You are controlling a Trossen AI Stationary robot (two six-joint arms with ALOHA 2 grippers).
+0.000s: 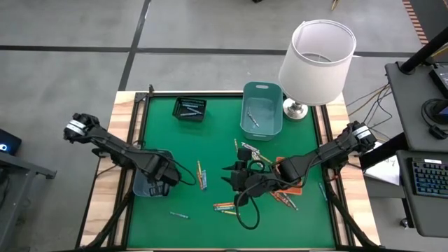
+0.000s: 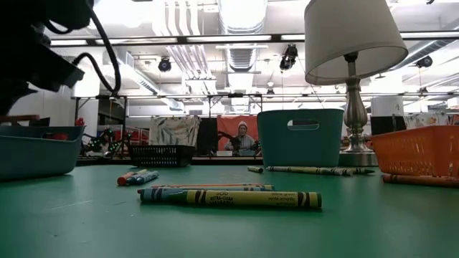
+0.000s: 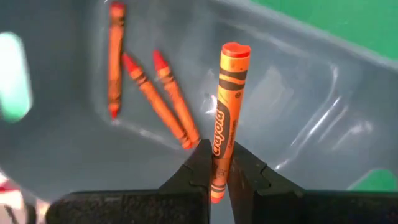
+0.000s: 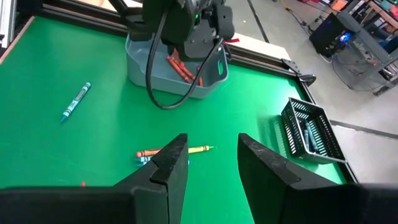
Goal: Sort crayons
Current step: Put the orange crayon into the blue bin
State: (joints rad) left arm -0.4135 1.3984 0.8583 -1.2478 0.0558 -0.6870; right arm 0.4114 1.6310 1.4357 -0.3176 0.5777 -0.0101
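A: What is the left gripper [image 3: 219, 177] doing?

B: It is pinching an orange crayon [image 3: 225, 112] by its lower end; the crayon's long axis is running nearly vertically in the left wrist frame, flat end toward the top, over the grey-blue tray [image 3: 298, 118]; three more red-orange crayons [image 3: 149, 93] are lying slanted in the tray, upper left.

A: And the right gripper [image 4: 211, 158]?

B: Its fingers are standing apart, empty, hovering over the green mat [image 1: 210, 140] near centre of the high frame; loose crayons [image 1: 201, 175] are lying around it.

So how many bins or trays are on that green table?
4: a grey-blue bin under the left gripper, a black basket at the back, a teal bin beside the lamp, and an orange tray at the right.
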